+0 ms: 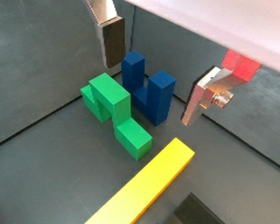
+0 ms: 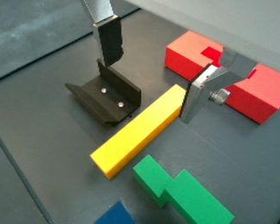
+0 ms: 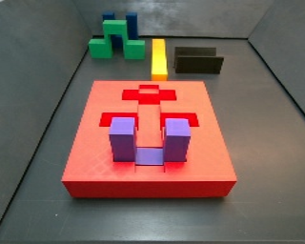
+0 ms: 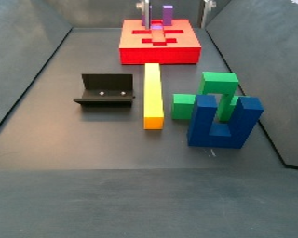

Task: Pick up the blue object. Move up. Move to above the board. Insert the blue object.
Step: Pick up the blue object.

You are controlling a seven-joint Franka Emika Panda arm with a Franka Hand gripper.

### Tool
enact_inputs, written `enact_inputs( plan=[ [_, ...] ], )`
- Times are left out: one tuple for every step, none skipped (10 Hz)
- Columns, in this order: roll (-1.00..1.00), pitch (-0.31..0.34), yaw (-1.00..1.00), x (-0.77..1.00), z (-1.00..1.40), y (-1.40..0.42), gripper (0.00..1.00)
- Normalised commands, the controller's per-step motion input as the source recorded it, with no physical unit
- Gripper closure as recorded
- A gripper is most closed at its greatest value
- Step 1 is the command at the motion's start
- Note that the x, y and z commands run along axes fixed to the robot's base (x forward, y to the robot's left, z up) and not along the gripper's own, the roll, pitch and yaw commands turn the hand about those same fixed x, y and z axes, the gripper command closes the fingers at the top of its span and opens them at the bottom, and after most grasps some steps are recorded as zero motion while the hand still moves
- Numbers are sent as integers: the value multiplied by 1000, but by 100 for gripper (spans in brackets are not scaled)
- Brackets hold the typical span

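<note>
Dark grey surface: matte navy-blue U-shaped block stands upright, close to green stepped block; gripper fingers apart, empty, above; red recessed board toward twelve o'clock.

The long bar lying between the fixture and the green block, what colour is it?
Yellow; the bar shows best in a side view. The gripper is above the floor by the bar.

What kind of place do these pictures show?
Most likely a robot test cell for a block-insertion task. It has grey walls and a dark floor. A red board with shaped recesses, the blue object and a bolted fixture lie there. The end effector hangs above the floor.
</note>
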Motion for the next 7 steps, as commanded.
enact_inputs(
  plan=[
    [0,0,0,0,0,31,0],
    [17,0,0,-14,-54,0,0],
    [0,0,0,-51,-134,20,0],
    [3,0,-11,0,-143,349,0],
    [-10,0,-80,69,-183,880,0],
    [-3,0,-83,140,-183,909,0],
    [0,0,-74,34,-203,926,0]
  ],
)
